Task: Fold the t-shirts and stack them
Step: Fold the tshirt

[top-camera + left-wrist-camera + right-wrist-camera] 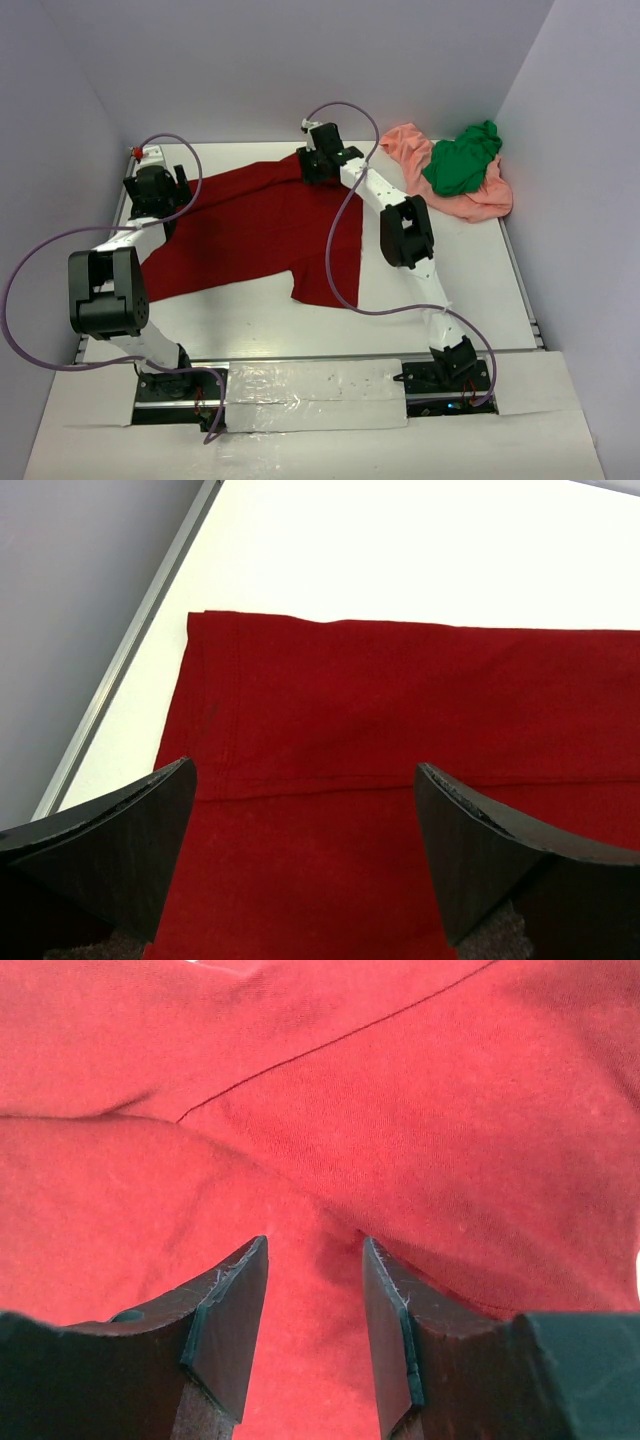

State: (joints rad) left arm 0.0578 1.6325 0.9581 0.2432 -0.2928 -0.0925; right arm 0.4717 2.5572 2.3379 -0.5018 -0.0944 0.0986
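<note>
The dark red t-shirt [250, 232] lay spread on the worktop [420, 300], partly hidden by both arms. The left tool [305, 810] hung wide open above its hem; the right tool [315, 1310], half-closed, straddled a fold, grip unclear. Green t-shirt [462, 160] sat atop the pink t-shirt [480, 200] in the far right corner.

Largest t-shirt [250, 235] lies flat over the left and middle of the table [480, 290]. Right of it, well apart, at the far right corner: second t-shirt [480, 198], with third t-shirt [462, 160] piled on it.
</note>
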